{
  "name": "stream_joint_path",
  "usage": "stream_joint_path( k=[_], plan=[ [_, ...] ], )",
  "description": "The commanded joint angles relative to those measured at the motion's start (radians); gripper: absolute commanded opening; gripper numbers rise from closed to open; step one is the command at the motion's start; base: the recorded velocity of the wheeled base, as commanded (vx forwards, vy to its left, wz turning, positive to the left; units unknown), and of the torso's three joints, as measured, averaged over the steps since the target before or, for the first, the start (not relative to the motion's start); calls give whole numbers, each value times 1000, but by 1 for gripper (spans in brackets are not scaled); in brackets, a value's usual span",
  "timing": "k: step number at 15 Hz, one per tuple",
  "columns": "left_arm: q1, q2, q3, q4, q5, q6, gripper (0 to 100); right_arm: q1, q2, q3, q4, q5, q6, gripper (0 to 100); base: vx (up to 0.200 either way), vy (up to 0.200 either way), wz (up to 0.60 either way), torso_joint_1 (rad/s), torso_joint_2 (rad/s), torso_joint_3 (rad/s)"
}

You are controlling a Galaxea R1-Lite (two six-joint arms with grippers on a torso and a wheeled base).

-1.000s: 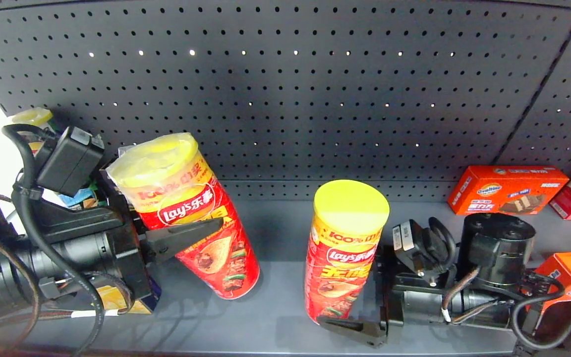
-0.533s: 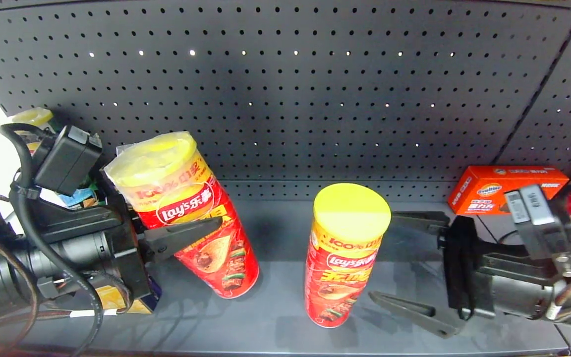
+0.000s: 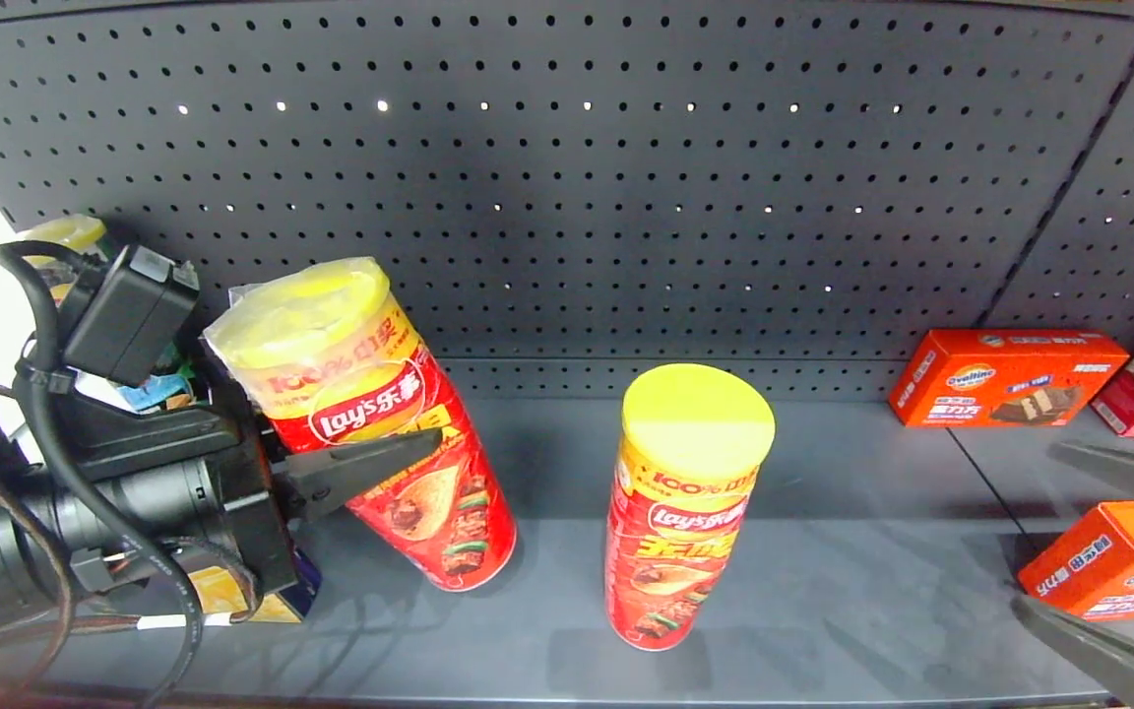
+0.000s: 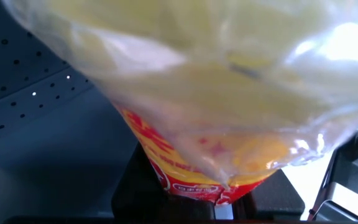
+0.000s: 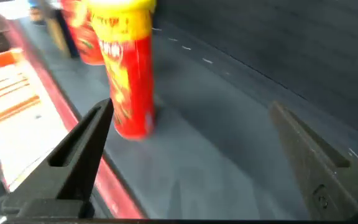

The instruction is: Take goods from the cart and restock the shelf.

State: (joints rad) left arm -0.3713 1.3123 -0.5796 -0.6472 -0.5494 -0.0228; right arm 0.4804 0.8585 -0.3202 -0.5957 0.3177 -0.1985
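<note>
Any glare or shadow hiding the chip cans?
Head view: soft shadows on the grey shelf beside the upright red chip can with yellow lid, nothing hidden. Left wrist view: glare on clear plastic wrap washes out the top of the tilted red chip can.

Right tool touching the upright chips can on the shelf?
Apart. The head view shows a wide stretch of bare shelf between the upright chips can and the right tool, whose jaws stand open at the far right.
</note>
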Motion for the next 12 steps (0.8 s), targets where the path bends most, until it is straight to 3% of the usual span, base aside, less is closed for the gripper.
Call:
stream_joint_path(
  k=[1,4,7,9,10,12],
  plan=[
    [0,1,-8,-5,2,1,0,-8,-351,99,205,-149,16,100,0,0,0,0,0,0],
    [-3,-7,12,-6,3,6,0,-20,-579,135,455,-175,19,100,0,0,0,0,0,0],
    [-5,-33,17,-5,3,7,0,-108,-777,193,587,-175,93,100,0,0,0,0,0,0],
    [-5,-33,17,-5,3,7,0,-164,-859,240,642,-186,151,100,0,0,0,0,0,0],
    [-6,-41,18,-5,3,7,0,-164,-859,270,629,-259,174,100,0,0,0,0,0,0],
    [-6,-51,24,-5,3,7,0,-163,-859,288,613,-304,182,100,0,0,0,0,0,0]
  ],
)
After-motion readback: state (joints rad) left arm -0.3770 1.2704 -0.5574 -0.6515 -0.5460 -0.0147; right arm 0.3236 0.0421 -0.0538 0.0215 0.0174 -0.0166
